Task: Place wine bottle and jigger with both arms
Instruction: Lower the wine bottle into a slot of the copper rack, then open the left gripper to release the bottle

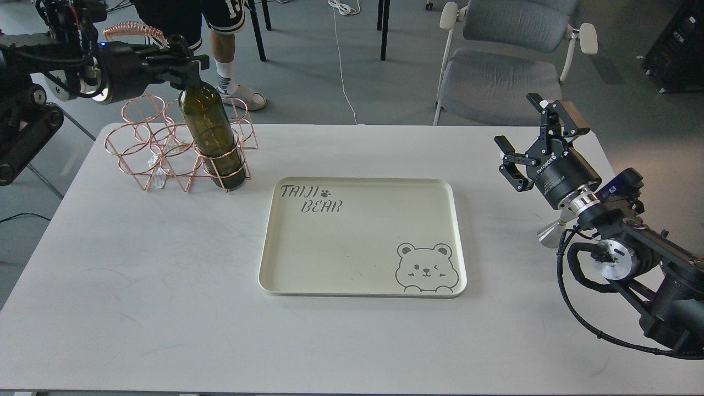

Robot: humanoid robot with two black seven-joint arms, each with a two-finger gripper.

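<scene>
The dark olive-green wine bottle (212,135) stands tilted in the front right ring of a copper wire rack (165,148) at the table's back left. My left gripper (184,60) is shut on the bottle's neck, coming in from the left. My right gripper (528,135) is open and empty above the table's right side. The steel jigger (550,232) lies on the table under my right arm, mostly hidden by it. A cream tray (286,275) with "TAIJI BEAR" and a bear drawing lies in the middle of the table.
A grey chair stands behind the table at the back right. A person's legs (228,55) are behind the rack. The rack's other rings hold no bottles.
</scene>
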